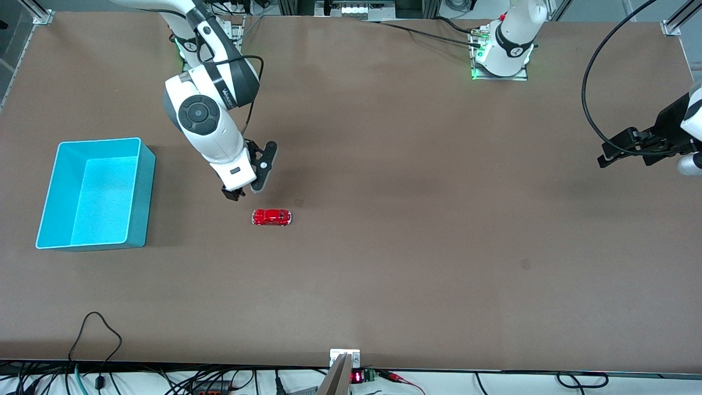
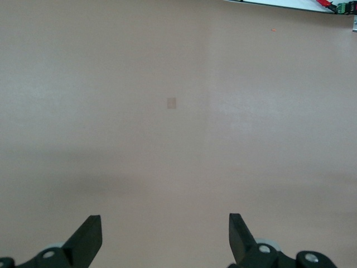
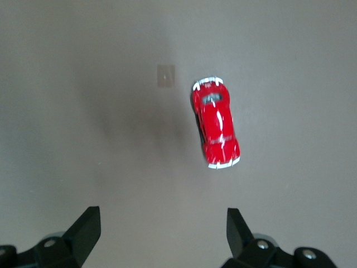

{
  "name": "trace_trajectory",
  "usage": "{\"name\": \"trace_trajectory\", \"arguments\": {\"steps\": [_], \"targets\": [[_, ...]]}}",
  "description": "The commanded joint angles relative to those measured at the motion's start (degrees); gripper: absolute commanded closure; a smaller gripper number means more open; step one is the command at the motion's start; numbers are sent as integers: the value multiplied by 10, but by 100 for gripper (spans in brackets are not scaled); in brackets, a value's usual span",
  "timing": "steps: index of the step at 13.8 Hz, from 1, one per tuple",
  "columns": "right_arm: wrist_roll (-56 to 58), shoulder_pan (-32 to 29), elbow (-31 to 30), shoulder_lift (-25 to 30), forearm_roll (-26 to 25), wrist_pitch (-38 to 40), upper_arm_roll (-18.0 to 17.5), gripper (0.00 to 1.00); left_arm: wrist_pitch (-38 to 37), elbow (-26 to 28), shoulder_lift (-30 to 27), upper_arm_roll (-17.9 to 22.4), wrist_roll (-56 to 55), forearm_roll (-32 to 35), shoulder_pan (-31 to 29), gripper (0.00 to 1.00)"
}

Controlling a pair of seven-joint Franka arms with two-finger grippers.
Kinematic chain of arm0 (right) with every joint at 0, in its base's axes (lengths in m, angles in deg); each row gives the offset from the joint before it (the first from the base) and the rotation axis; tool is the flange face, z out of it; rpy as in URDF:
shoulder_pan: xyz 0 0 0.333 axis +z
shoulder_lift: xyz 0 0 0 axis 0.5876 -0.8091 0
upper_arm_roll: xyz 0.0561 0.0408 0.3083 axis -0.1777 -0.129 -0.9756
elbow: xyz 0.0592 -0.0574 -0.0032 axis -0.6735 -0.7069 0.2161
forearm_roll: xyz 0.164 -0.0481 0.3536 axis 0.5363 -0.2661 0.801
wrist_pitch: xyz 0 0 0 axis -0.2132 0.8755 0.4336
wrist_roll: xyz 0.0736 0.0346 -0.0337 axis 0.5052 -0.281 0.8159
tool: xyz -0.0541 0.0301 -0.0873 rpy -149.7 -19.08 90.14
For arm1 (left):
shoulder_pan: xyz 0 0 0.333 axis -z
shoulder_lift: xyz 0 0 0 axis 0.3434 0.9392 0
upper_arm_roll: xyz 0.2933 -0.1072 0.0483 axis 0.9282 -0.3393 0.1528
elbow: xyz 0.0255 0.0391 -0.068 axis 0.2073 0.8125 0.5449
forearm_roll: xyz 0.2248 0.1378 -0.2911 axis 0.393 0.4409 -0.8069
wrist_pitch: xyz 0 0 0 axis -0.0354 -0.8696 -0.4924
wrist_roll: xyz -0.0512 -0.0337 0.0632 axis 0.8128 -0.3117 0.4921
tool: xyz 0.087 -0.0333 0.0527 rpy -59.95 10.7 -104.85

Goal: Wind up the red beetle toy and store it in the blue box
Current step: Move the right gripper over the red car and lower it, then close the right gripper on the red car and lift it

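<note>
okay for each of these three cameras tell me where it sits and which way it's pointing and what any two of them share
Front view: high across the table, facing both bases; shows both arms, the blue box and the red beetle toy.
Left wrist view: on the waiting left arm, looking down past the open left gripper at bare table.
Right wrist view: on the right arm, looking down past the open right gripper at the toy.
Shared: front and right wrist views both show the toy.

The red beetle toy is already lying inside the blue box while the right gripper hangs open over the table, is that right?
Not quite. The front view shows the red beetle toy lying on the bare table, outside the blue box, toward the left arm's end from it. The right gripper does hang open over the table, close to the toy.
</note>
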Motion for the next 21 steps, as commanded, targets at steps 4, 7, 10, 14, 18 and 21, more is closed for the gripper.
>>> {"name": "trace_trajectory", "arguments": {"steps": [4, 7, 10, 14, 18, 21], "targets": [[72, 9, -22, -28, -7, -76, -1, 0, -17, -5, -1, 3, 0, 15, 2, 0], [74, 17, -15, -58, -13, -113, 1, 0, -27, -1, -2, 3, 0, 16, 1, 0], [78, 16, 5, -94, -14, -144, 8, 0, -45, -1, -3, 3, 0, 16, 0, 0], [106, 21, 45, -129, -6, -145, 40, 0, -42, -2, -3, 3, 0, 16, -1, 0], [112, 28, 69, -152, -3, -148, 52, 0, -41, -2, -3, 3, 0, 16, -1, 0], [110, 51, 70, -158, -5, -156, 62, 0, -40, -2, -3, 3, 0, 16, 0, 0]]}}
